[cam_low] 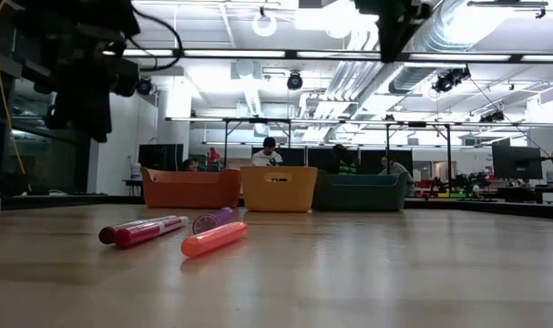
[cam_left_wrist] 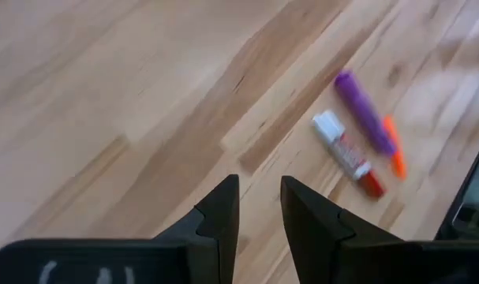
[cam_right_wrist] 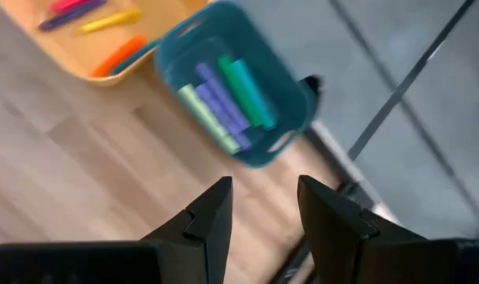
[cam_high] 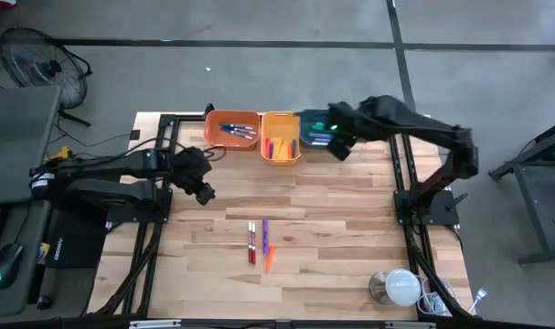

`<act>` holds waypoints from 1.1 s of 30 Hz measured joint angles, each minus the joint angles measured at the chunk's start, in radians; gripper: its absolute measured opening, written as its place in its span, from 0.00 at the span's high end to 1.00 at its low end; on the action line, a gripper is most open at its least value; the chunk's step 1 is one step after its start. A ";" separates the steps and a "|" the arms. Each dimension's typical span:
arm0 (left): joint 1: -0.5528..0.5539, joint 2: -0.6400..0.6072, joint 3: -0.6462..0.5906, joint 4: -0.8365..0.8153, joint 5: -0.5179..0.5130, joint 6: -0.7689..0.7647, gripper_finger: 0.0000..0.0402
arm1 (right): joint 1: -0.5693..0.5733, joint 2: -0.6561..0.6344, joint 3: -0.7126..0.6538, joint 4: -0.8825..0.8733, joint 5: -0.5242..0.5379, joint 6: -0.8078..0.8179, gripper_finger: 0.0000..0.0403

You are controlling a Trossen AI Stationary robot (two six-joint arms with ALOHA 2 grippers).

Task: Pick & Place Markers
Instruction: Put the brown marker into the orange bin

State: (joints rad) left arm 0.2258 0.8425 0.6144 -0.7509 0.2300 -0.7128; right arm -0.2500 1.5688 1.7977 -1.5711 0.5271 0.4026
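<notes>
My left gripper (cam_left_wrist: 259, 217) hangs empty over the pale wood-plank table (cam_high: 350, 228), fingers a narrow gap apart. The right gripper (cam_right_wrist: 263, 217), slightly wider and empty, hovers by the teal plastic bin (cam_right_wrist: 290, 102). Four slim capped markers (cam_high: 258, 241) lie mid-table; only the low view shows their glossy barrels.

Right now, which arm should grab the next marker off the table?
Left, probably. The left gripper hangs open and empty nearer the loose markers, which show in its wrist view. The right gripper is over the teal bin.
</notes>
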 joint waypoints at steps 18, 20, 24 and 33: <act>-0.478 0.378 0.027 0.402 -0.405 -0.779 0.77 | -0.186 -0.231 0.000 0.022 0.016 -0.358 0.67; -0.494 0.453 0.070 0.409 -0.405 -0.800 0.77 | -0.202 -0.236 0.000 0.022 0.016 -0.384 0.67; -0.517 0.584 0.166 0.404 -0.394 -0.815 0.77 | -0.227 -0.236 0.000 0.023 0.000 -0.429 0.67; -0.515 0.796 0.393 0.258 -0.359 -0.816 0.77 | -0.266 -0.240 -0.006 0.040 -0.356 -0.504 0.67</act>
State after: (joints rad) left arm -0.2890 1.6384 1.0072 -0.4926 -0.1287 -1.5284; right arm -0.5162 1.3283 1.7918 -1.5308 0.1708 -0.1013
